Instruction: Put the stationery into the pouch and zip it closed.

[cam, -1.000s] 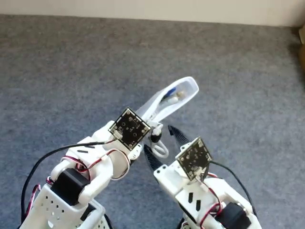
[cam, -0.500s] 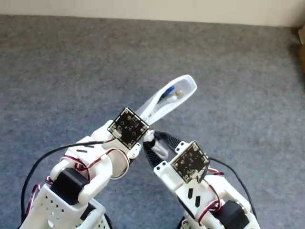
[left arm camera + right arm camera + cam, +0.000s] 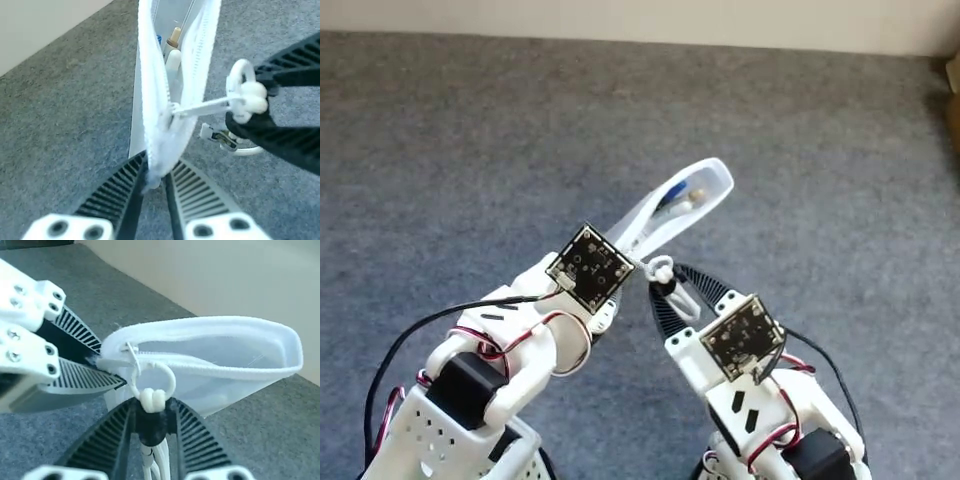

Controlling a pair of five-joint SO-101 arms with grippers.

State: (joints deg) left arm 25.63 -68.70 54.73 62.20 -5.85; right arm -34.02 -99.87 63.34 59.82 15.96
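A white mesh pouch (image 3: pixel 682 200) is lifted off the carpet, its zip open along the top. Pens and other stationery (image 3: pixel 171 44) lie inside it. My left gripper (image 3: pixel 154 181) is shut on the pouch's near end, just below the zip slider (image 3: pixel 172 109). The zipper pull, a white cord ring (image 3: pixel 152 382), runs from the slider to my right gripper (image 3: pixel 152 415), which is shut on its knotted end. In the high view the right gripper (image 3: pixel 672 292) sits just right of the left arm's wrist board, with the ring (image 3: pixel 660 268) at its tips.
Grey carpet (image 3: pixel 470 130) covers the floor all around. A pale wall (image 3: pixel 620 18) runs along the far edge. A loose white cord (image 3: pixel 240 149) hangs below the right gripper's fingers.
My right gripper, open a second ago, shut on the zipper pull ring, then drew slightly to the right with it. The left arm barely moved.
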